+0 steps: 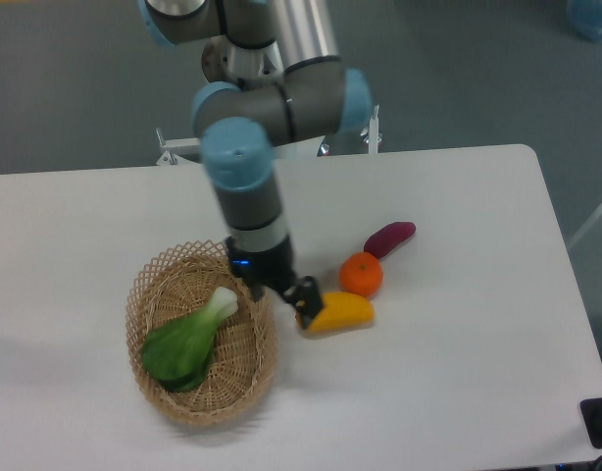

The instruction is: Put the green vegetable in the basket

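Observation:
The green vegetable (188,339) lies inside the tan wicker basket (244,378) at the table's front left, leaves toward the front left and pale stem pointing up-right. My gripper (284,291) is empty and hangs just right of the basket's rim, above the table, its fingers close to the left end of the yellow vegetable (337,312). Its jaws stand fully open with nothing between them.
An orange fruit (361,274) sits just behind the yellow vegetable, and a purple vegetable (389,237) lies behind it to the right. The arm's base stands at the table's far edge. A dark object (598,422) sits at the front right corner.

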`<state>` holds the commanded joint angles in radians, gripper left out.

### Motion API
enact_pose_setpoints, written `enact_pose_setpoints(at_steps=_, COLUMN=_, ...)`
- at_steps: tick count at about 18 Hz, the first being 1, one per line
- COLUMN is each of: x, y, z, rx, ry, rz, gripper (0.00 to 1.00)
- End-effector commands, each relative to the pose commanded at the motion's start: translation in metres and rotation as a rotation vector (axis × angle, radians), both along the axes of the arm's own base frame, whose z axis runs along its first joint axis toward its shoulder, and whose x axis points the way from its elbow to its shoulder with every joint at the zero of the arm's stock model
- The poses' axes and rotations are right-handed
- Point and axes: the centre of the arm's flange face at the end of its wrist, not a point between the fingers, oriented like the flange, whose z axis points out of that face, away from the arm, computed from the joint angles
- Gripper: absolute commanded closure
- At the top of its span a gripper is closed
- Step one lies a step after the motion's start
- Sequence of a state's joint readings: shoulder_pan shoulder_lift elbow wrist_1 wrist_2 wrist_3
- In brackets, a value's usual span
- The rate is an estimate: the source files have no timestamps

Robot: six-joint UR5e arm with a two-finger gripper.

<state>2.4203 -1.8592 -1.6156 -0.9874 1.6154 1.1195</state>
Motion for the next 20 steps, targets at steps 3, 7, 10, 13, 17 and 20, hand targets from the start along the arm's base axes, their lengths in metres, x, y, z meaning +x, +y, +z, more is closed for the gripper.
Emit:
enact_pose_setpoints(at_steps=3, x=-0.052, y=-0.033, z=0.026, rx=-0.007, ry=-0.041, rz=-0.045, gripper=0.01)
enact_pose_setpoints(at_steps=7, x=-0.101, y=-0.080, z=0.039, rx=-0.014, ry=-0.079, rz=-0.099, gripper=0.01)
enact_pose_setpoints(at_steps=10, x=-0.129, y=-0.115, z=0.040, rx=-0.016, ry=-0.073, rz=-0.151, gripper=0.01)
enact_pose_setpoints(at_steps=13, x=-0.144, y=-0.137, z=0.038, rx=-0.024, ry=-0.083, rz=-0.188, gripper=0.01)
enact_pose_setpoints(at_steps=17, x=-0.152, y=-0.146, z=0.042, rx=-0.001, ry=-0.079, rz=-0.195, gripper=0.01)
enact_pose_setpoints(at_steps=20, x=-0.150, y=-0.147, z=0.041, rx=-0.001, ry=-0.082, rz=-0.195, gripper=0.01)
